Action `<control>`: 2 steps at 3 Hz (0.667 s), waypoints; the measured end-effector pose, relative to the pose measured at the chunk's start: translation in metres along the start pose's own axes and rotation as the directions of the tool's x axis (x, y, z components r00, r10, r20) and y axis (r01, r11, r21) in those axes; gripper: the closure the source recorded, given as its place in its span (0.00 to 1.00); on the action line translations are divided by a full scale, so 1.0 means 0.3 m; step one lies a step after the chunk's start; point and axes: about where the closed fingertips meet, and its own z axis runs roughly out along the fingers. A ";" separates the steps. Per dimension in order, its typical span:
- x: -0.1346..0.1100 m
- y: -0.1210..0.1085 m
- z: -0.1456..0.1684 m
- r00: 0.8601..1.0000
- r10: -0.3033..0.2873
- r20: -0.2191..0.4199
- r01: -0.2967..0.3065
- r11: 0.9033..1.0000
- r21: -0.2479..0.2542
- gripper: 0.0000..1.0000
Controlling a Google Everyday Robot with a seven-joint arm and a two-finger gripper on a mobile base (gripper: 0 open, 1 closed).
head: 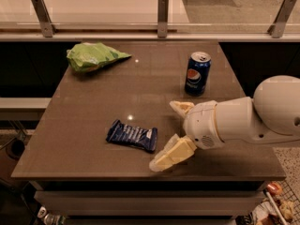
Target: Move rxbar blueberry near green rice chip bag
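Wide-open gripper [164, 135] low over brown table [89, 111]. Just left, not touching: rxbar blueberry [132, 135], flat. Far beyond, leftward: green rice chip bag [93, 56]. Behind gripper: Pepsi can [197, 73], then railing.
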 end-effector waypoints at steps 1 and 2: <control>-0.007 0.045 0.051 0.999 0.006 0.054 -0.004 1.000 -0.028 0.00; -0.040 0.080 0.090 0.996 -0.007 0.092 0.010 1.000 -0.028 0.00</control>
